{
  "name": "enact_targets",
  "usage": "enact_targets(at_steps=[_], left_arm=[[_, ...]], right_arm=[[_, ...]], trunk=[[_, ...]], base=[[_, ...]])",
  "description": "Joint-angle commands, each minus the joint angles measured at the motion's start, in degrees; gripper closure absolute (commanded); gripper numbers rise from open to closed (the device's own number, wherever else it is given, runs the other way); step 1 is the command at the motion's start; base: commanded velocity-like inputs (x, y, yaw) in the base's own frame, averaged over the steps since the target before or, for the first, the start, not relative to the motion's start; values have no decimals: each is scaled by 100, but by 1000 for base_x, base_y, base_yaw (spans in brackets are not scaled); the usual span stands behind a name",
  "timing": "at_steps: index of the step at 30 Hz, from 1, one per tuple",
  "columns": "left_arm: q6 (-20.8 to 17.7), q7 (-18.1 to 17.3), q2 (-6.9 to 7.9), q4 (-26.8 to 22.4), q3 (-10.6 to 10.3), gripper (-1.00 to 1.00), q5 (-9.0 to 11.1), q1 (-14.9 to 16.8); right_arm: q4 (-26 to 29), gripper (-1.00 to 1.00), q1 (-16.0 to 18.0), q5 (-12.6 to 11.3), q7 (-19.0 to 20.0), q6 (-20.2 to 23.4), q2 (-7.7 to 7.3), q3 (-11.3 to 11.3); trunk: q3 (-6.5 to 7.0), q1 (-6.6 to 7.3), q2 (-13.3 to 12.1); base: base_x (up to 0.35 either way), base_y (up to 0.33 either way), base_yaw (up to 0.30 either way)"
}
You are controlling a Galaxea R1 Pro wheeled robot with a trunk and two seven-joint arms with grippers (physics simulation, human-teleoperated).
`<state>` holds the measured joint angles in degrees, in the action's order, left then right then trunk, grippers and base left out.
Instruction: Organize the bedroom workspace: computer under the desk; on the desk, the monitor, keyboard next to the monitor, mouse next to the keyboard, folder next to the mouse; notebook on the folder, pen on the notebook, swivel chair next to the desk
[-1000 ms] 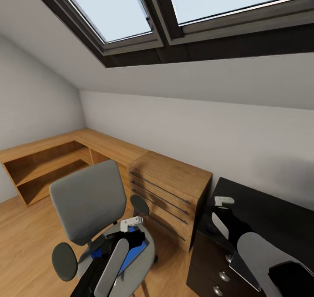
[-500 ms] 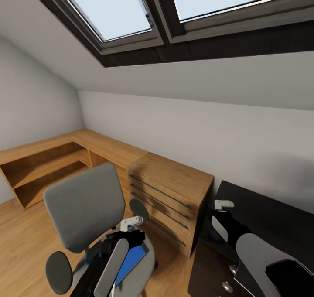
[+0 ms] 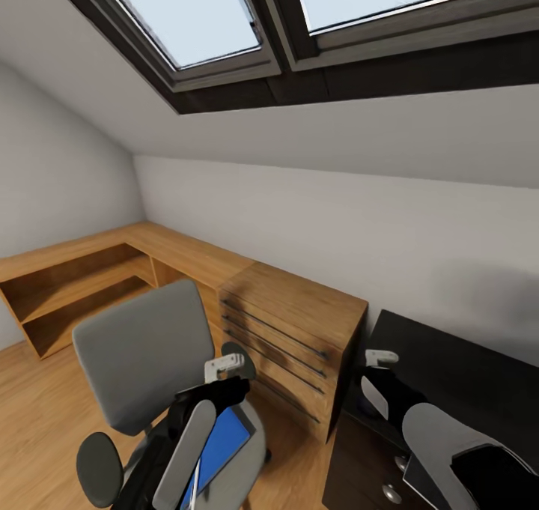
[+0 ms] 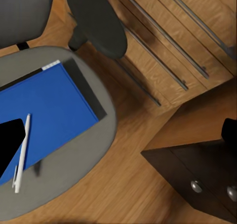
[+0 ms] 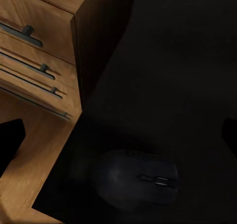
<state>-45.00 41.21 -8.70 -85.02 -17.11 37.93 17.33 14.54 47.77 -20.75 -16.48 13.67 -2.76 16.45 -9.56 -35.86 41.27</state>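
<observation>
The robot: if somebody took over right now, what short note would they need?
Left hand: above the swivel chair, open or shut unclear. Right hand: over the desk, grip unclear.
Folder lies on the chair seat, pen on top of it. Mouse is on the desk.
Done: mouse placed. Left: move the folder and pen to the desk, then the chair.
</observation>
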Motion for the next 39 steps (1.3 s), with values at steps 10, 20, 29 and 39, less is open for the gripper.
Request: enact_targets(at_steps=[10, 20, 29, 39], left_arm=[[-9, 62, -1, -84, 1, -100, 65, 7], [-9, 63, -1, -85, 5, -100, 66, 7], [-9, 62, -1, -78, 5, -100, 73, 7], [-9, 77, -1, -52, 30, -100, 69, 7]], right_arm=[[2, -100, 2, -43, 72, 67, -2, 39], [-89, -100, 2, -72, 73, 207, -13, 7], [-114, -100, 2, -95, 66, 263, -20, -86], [-117, -100, 4, -178, 66, 522, -32, -200]], trunk=[[-190, -222, 411], [-369, -442, 812], [-459, -551, 1012], [-585, -705, 1293]], base=[[0, 0, 0], [0, 0, 0], [0, 0, 0], [0, 0, 0]])
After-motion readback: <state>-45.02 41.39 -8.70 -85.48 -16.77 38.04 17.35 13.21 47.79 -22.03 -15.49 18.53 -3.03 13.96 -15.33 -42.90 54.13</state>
